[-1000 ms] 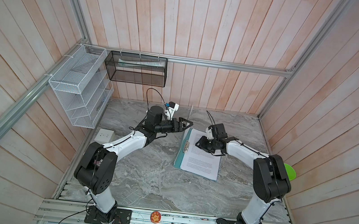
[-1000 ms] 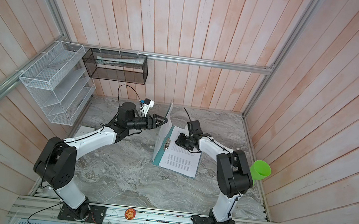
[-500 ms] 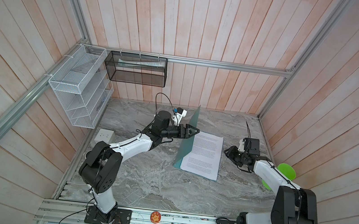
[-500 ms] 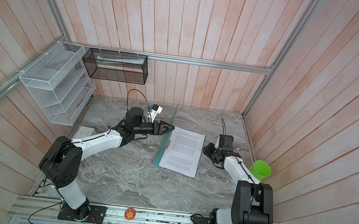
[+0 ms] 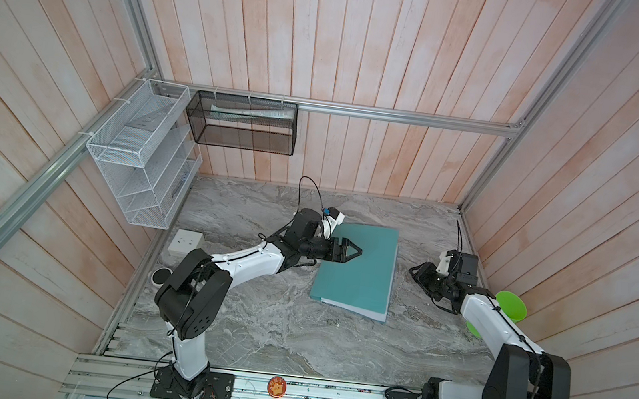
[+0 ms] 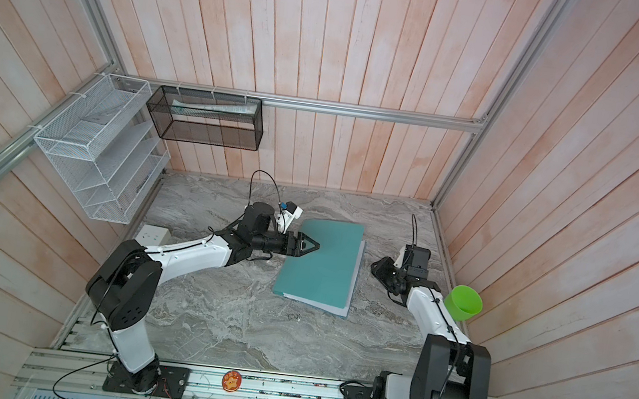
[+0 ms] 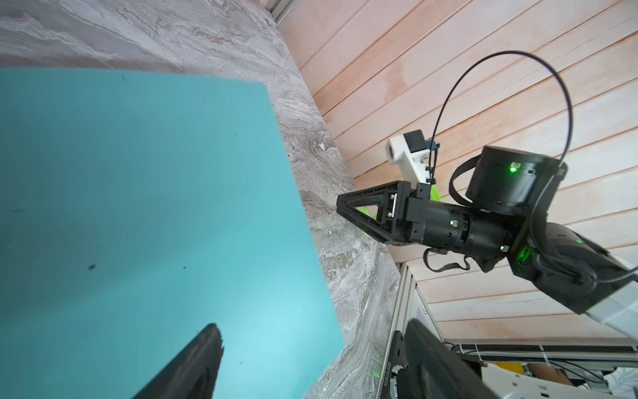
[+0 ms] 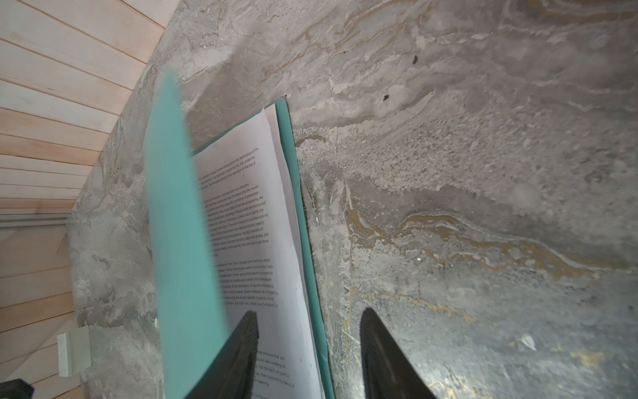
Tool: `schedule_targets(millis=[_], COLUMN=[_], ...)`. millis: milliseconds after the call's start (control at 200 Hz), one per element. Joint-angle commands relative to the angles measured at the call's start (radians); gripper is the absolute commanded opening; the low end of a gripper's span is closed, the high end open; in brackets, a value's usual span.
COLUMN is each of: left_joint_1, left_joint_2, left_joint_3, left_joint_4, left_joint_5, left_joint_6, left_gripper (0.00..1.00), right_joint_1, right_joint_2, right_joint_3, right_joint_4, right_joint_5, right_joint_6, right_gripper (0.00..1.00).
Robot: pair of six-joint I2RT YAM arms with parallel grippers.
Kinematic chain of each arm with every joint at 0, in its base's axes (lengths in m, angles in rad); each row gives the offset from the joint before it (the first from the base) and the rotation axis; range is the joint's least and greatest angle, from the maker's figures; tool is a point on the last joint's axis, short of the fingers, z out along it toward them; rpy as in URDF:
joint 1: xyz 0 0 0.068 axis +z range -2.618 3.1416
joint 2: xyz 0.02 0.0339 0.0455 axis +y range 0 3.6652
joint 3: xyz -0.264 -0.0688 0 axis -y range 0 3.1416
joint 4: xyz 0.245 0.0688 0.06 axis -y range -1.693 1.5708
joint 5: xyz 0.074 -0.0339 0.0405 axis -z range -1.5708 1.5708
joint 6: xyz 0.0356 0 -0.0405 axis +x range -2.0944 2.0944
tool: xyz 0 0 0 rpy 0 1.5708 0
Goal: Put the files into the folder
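Two changes mark this moment: the folder (image 5: 359, 268) has its cover, upright half a second ago, coming down over the files (image 5: 357, 311), and the right jaws, over the page a second ago, stand clear off the folder's open edge. Both pairs of jaws are released and empty; the left jaws hover above the cover near the spine. Filing appears nearly complete. Folder: teal, on the surface (image 5: 271, 328); pale sheet edges show along its near edge; the right wrist view catches the cover blurred.

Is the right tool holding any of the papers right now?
No: in a top view the right tool is beside the folder, clear of it, with nothing between its jaws.
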State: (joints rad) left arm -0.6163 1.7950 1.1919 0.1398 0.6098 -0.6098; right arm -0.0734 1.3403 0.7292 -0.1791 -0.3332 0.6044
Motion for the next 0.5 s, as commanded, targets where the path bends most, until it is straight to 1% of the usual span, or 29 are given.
schedule_targets(millis=[0,100,190,310,405,495], left_joint_1=[0.011,0.02,0.029,0.046,0.06,0.069], left_joint_2=[-0.004,0.002,0.011,0.028,0.045,0.062], left_joint_3=[-0.022,-0.047,-0.075,-0.108,-0.137,-0.158], left_joint_4=[-0.017,-0.007,0.015,0.033,0.047,0.054], left_joint_5=[-0.026,-0.03,-0.037,-0.062,-0.093,-0.099], left_joint_6=[0.027,0.027,0.025,0.027,0.031,0.031], left_gripper=[0.85,0.85,0.85,0.85,0.85,0.85], right_joint_1=[-0.001,-0.002,0.009,0.048,0.088,0.127], right_joint_2=[0.035,0.103,0.195,0.287,0.358,0.415], right_joint_3=[-0.022,-0.024,-0.007,0.025,0.071,0.11], right_joint_4=[0.039,0.076,0.11,0.161,0.175,0.186], right_joint_5=[-0.024,-0.042,-0.051,-0.055,-0.06,-0.069], right_joint_6=[0.012,-0.002,-0.019,-0.023,-0.022,-0.019], right_gripper=[0.47,0.47,0.47,0.48,0.48,0.48])
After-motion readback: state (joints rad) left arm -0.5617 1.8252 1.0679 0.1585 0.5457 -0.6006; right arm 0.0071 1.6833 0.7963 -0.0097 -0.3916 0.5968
